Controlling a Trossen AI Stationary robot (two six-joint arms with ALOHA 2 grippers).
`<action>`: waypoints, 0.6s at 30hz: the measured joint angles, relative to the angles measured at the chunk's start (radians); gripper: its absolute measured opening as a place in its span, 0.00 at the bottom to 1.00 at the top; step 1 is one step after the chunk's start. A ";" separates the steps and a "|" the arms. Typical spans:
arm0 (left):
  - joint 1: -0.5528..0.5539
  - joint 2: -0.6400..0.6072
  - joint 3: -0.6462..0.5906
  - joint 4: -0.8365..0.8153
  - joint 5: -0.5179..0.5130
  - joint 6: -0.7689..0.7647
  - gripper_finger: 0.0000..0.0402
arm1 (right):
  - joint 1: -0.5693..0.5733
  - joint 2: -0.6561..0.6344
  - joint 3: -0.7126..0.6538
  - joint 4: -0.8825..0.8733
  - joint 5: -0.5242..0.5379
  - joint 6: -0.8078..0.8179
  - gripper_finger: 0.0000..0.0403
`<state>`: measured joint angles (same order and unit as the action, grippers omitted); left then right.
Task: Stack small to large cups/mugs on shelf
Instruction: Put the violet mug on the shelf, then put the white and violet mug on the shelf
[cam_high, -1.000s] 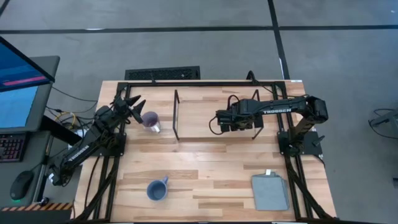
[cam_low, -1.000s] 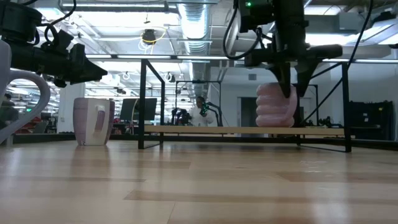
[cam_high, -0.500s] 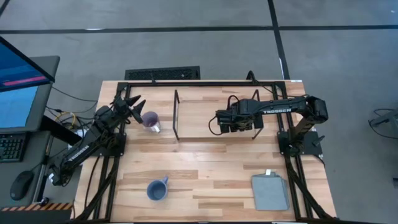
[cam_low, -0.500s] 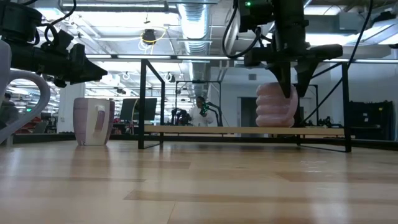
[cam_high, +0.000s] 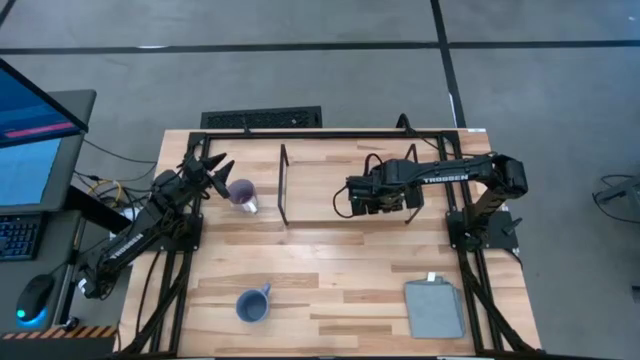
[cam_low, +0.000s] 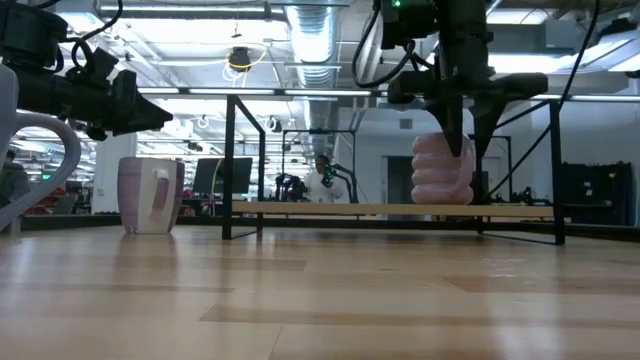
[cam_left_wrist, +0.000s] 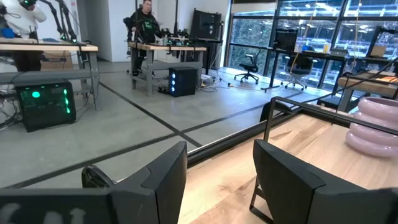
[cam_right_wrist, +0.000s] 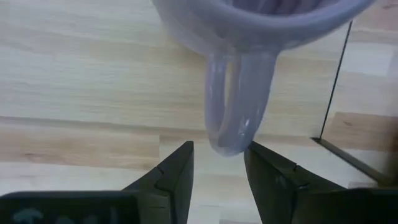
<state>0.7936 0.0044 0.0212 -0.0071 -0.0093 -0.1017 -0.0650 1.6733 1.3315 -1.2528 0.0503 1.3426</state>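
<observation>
From above, the right tool (cam_high: 352, 197) hangs over the shelf (cam_high: 330, 205), and the left tool (cam_high: 212, 165), spread apart, is beside a purple mug (cam_high: 242, 194). A blue mug (cam_high: 251, 305) sits near the table's front. Low down, a ridged purple mug (cam_low: 441, 170) stands on the shelf. The right wrist shows its fingers (cam_right_wrist: 177, 174) spread beside that mug's handle (cam_right_wrist: 239, 102).

A grey folded cloth (cam_high: 434, 308) lies at the table's (cam_high: 340, 262) corner — monitor (cam_high: 35, 140) on the opposite side.
</observation>
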 joint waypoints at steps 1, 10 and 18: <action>0.000 0.000 0.000 0.000 0.000 0.000 0.44 | 0.001 0.000 0.000 0.001 -0.009 0.000 0.40; 0.000 0.000 0.000 0.000 0.000 0.000 0.44 | 0.050 0.000 0.000 0.001 -0.217 0.003 0.40; 0.000 0.000 0.000 0.000 0.000 0.000 0.44 | 0.175 -0.007 0.089 0.007 -0.329 -0.250 0.40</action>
<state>0.7933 0.0044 0.0215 -0.0071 -0.0093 -0.1013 0.1099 1.6663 1.4207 -1.2454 -0.2783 1.0924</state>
